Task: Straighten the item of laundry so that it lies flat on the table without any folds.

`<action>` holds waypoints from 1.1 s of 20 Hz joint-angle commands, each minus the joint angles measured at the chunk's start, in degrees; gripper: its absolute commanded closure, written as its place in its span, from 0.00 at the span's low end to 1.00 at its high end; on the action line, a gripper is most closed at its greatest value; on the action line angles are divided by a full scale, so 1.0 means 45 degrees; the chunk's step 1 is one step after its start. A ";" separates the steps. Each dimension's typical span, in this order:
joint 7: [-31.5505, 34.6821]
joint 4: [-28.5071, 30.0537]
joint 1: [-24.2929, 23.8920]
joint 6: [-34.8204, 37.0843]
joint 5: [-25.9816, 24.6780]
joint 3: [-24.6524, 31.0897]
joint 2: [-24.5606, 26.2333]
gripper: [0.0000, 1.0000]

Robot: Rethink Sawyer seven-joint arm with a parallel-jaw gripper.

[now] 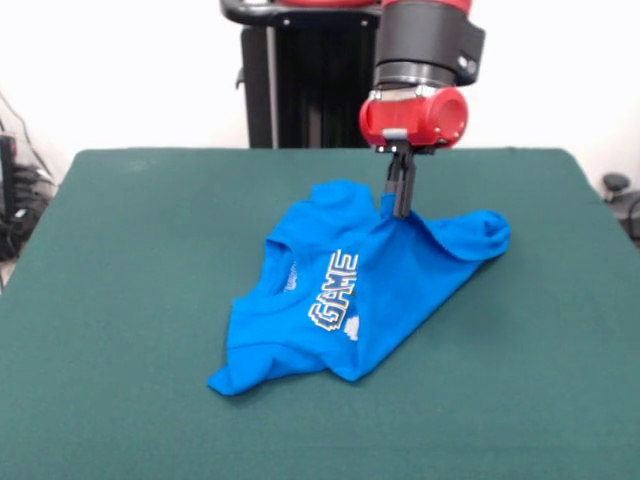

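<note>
On the table (110,300), end effector (402,210) pinches the crumpled T-shirt (370,285).

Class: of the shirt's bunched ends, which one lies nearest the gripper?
The upper bunched fold of the blue T-shirt, beside the gripper; the others lie farther off.

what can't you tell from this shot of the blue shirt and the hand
- Front view: the hand ends in the T-shirt fabric; how much cloth it pinches is unclear, its tips too small.
- The print reads only "GAME"; folds hide the rest.
- The shirt's underside and tucked-under layers are hidden by its top layer.
- The arm above the wrist is cut off by the top edge.
- The table near edge is cut off below.
</note>
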 commanded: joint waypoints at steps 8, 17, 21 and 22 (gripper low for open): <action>-0.1527 -0.1617 0.1590 0.3366 -0.1829 -0.1843 -0.0206 1.00; -0.0090 -0.2821 0.3030 0.3786 -0.1248 -0.2105 -0.0163 1.00; 0.0239 -0.3679 0.2987 0.3395 -0.1285 -0.1794 0.0361 1.00; 0.0287 -0.3905 0.2874 0.3280 -0.1387 -0.1628 0.0500 1.00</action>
